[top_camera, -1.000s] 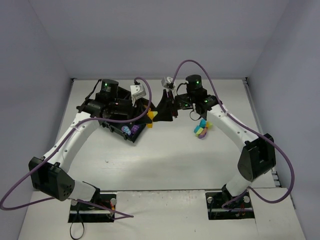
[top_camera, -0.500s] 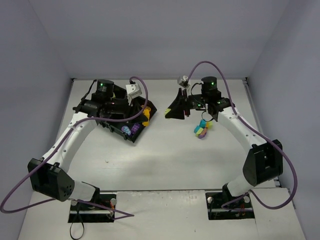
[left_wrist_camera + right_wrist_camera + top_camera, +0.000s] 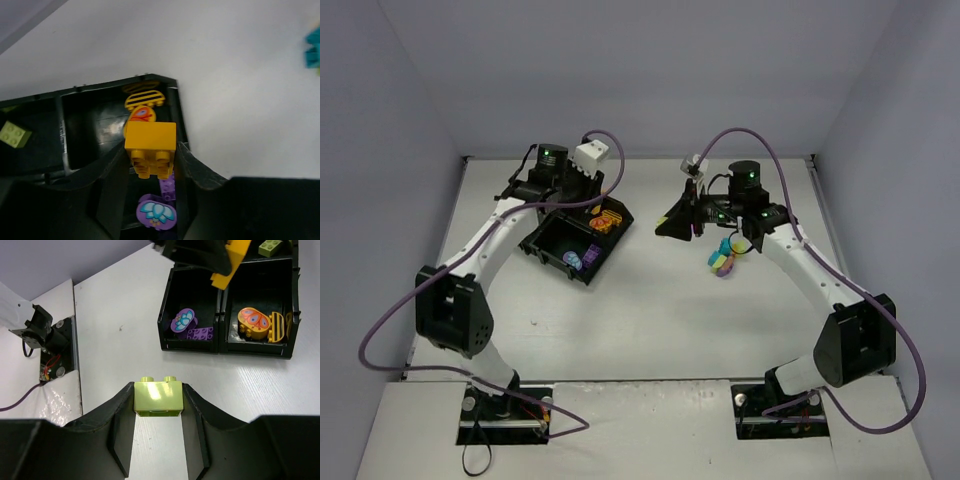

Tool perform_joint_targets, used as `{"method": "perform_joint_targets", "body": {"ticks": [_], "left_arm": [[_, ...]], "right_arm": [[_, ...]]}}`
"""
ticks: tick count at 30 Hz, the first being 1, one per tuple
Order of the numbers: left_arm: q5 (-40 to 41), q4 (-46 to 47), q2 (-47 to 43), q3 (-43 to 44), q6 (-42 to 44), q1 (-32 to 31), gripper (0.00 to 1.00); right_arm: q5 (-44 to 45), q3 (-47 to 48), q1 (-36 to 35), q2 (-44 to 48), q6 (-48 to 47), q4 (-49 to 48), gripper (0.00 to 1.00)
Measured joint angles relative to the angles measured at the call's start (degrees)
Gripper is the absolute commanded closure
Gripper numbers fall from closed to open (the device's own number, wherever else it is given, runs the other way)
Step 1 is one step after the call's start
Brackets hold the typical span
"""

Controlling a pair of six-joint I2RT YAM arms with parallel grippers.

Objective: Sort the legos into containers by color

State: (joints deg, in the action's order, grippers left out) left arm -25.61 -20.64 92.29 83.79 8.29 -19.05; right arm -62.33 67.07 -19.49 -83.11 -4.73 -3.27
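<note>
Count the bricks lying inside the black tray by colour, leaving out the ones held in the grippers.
Orange-yellow bricks: 2
Purple bricks: 2
Lime green bricks: 1
Total seen in the tray: 5

The tray [image 3: 200, 348] is glossy plastic, the legos [image 3: 159, 397] smooth, the table [image 3: 280, 405] matt.

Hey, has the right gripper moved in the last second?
Yes. In the top view the right gripper shifted rightward, away from the black tray and nearer the loose brick pile, which stayed put.
</note>
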Motion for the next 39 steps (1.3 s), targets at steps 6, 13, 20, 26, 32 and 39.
{"method": "perform_joint_targets", "body": {"ticks": [6, 13, 20, 26, 32, 39], "left_arm": [[11.85, 1.77, 9.81, 4.39, -0.42, 0.35, 0.91], [16.5, 2.73, 17.46, 8.35, -1.86, 0.85, 0.46], [17.35, 2.73, 18.08, 9.62, -4.35, 1.01, 0.35], [16.15, -1.66, 15.12, 10.29, -13.64, 1.03, 0.34], [7.19, -5.29, 4.63, 11.06, -28.57, 1.05, 0.29], [-9.92, -1.05, -5.35, 9.14, -43.25, 1.07, 0.29]], "right_arm": [[1.51, -1.53, 0.0, 1.55, 0.26, 0.17, 1.0], [2.36, -2.05, 0.0, 2.38, 0.37, 0.28, 1.0], [2.6, -2.05, 0.0, 2.4, 0.37, 0.28, 1.0], [4.39, -2.05, -0.87, 2.4, -2.19, 0.31, 0.99], [10.97, -1.99, -6.51, 2.67, -11.06, 0.46, 0.93], [13.35, -1.6, -8.72, 2.71, -19.52, 0.15, 0.89]]}}
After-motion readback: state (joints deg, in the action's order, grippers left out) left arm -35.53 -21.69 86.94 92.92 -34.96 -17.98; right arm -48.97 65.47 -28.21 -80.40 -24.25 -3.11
